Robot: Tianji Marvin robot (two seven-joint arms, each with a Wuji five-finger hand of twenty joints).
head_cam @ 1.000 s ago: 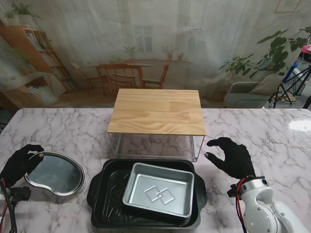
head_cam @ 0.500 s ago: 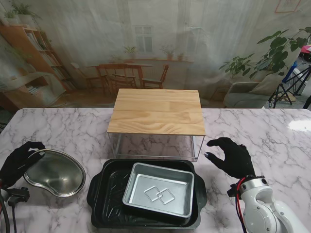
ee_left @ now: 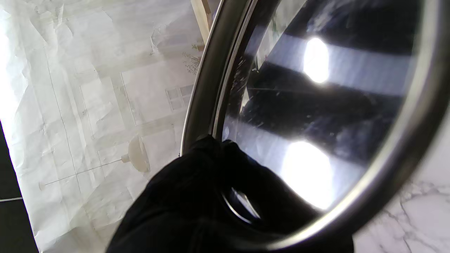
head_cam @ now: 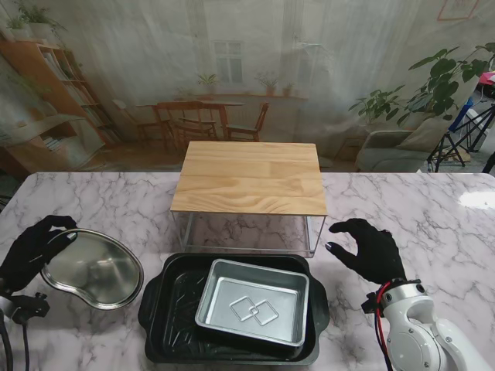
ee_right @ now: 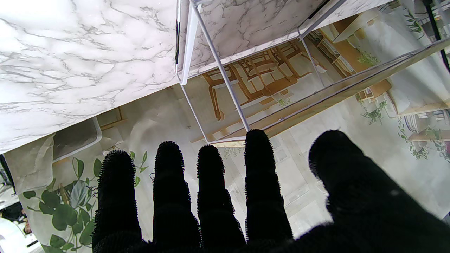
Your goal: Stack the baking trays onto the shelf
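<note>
My left hand (head_cam: pixel 32 251) in its black glove is shut on the left rim of a kidney-shaped steel tray (head_cam: pixel 94 269), which is tilted up off the marble. In the left wrist view the fingers (ee_left: pixel 211 182) pinch the shiny tray (ee_left: pixel 316 105) at its rim. A black baking tray (head_cam: pixel 166 309) lies in front of me with a silver rectangular tray (head_cam: pixel 254 301) resting inside it. The shelf (head_cam: pixel 251 176) has a wooden top on a thin white wire frame (ee_right: pixel 218 66). My right hand (head_cam: pixel 370 249) hovers open to the right of the shelf, holding nothing.
The white marble table (head_cam: pixel 418 209) carries everything. A printed backdrop of a room (head_cam: pixel 232 69) hangs behind the table's far edge. The space under the shelf's wooden top shows only marble.
My left hand has lifted and tilted the kidney-shaped steel tray and carried it slightly to the right and away from me. The right hand has stayed still.
</note>
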